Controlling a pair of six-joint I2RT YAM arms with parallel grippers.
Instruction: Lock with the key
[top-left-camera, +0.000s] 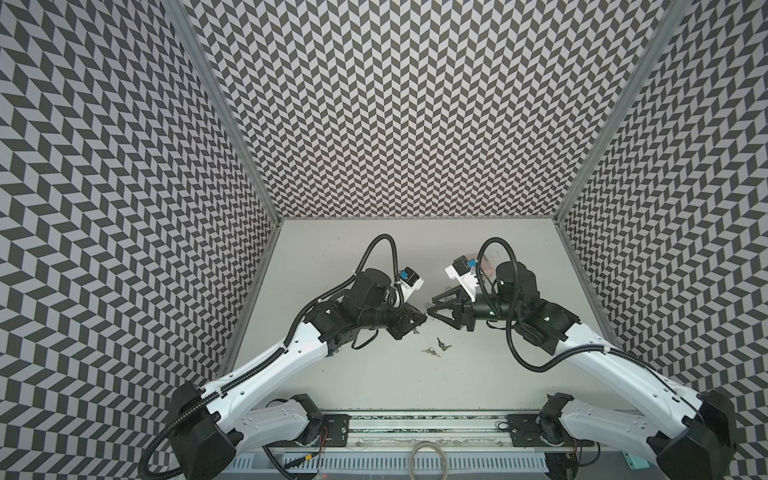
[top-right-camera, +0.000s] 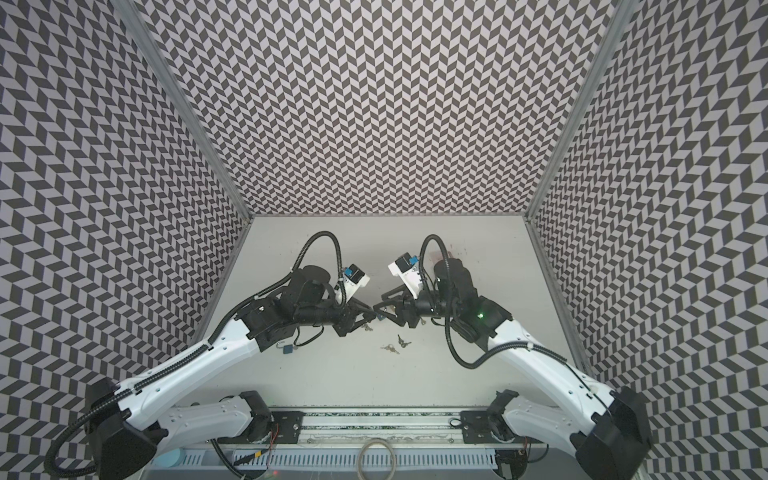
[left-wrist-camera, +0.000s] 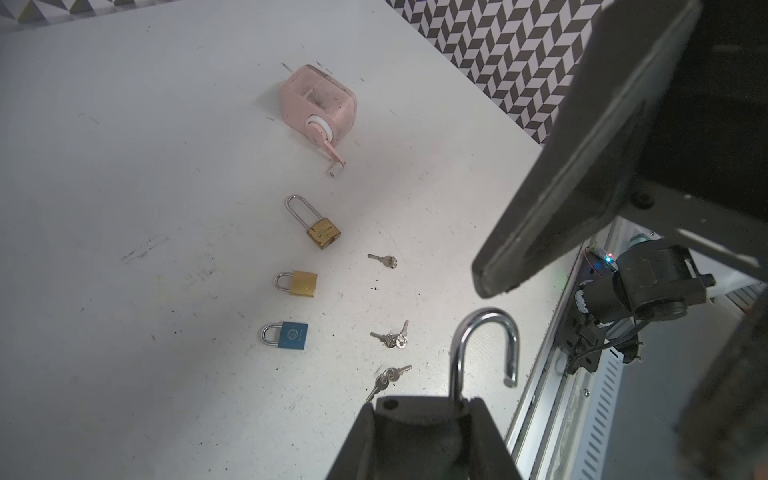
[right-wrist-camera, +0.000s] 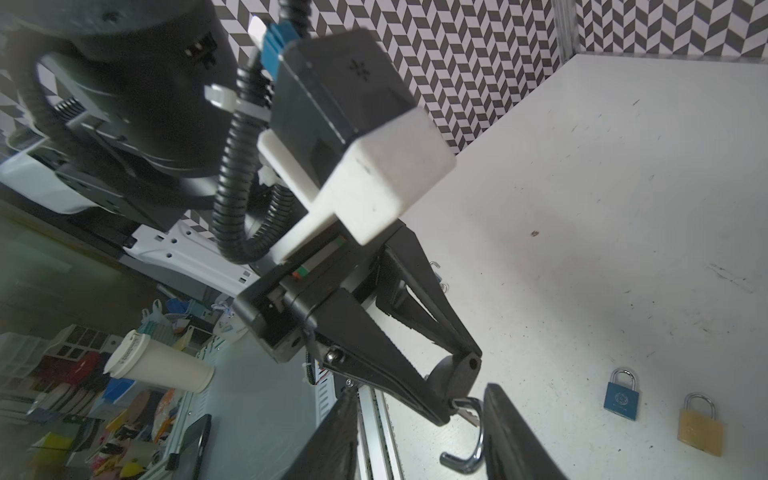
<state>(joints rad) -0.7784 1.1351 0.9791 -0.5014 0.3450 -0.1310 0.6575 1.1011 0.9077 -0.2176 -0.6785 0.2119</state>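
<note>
1. Between the two arms, at the centre of both top views, the left gripper (top-left-camera: 420, 319) is clamped on a dark-bodied padlock (right-wrist-camera: 454, 373), held up off the white table (left-wrist-camera: 124, 166).
2. Its chrome shackle (left-wrist-camera: 458, 361) stands open. One leg runs into the body and the free end hangs loose. The long axis points from the left gripper straight toward the right gripper (top-left-camera: 432, 306).
3. The right gripper's jaws stand apart and grip nothing. At the lower middle of the right wrist view, the shackle's curve lies between them, close against one finger.
4. Loose silver keys (left-wrist-camera: 392, 338) lie on the table at the lower centre of the left wrist view, just below both grippers in the top views. I cannot tell which one fits.
5. My judgement is that the right arm is the free one. The shackle already sits within its reach and the keys lie near, so either pressing the shackle home or fetching a key falls to it.
</note>
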